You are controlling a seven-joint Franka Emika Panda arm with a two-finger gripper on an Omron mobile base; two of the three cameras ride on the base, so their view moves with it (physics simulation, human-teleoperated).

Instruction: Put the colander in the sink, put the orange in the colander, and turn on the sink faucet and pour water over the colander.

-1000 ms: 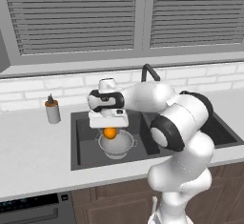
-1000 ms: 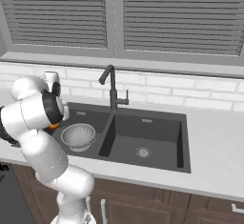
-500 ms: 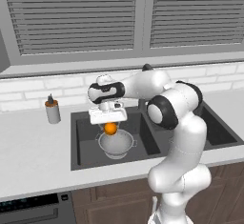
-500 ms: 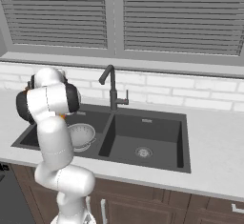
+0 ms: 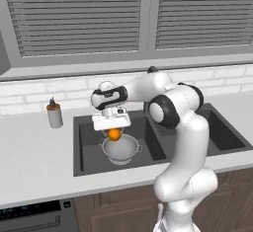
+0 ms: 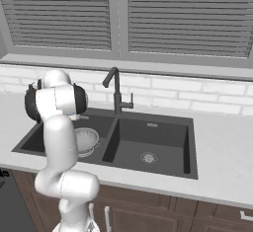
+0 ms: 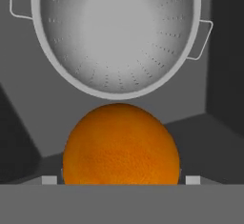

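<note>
The colander (image 5: 120,148) sits upright on the floor of the sink's (image 5: 88,159) left basin, a shiny perforated metal bowl with two small side handles; its inside is bare. The orange (image 5: 114,134) hangs just above the colander's rim (a small, round, bright fruit), apart from the bowl. The sink is dark grey with two rectangular basins, the right one showing a round silver drain. The sink faucet (image 6: 116,92) stands behind the divider, dark and slim.
</note>
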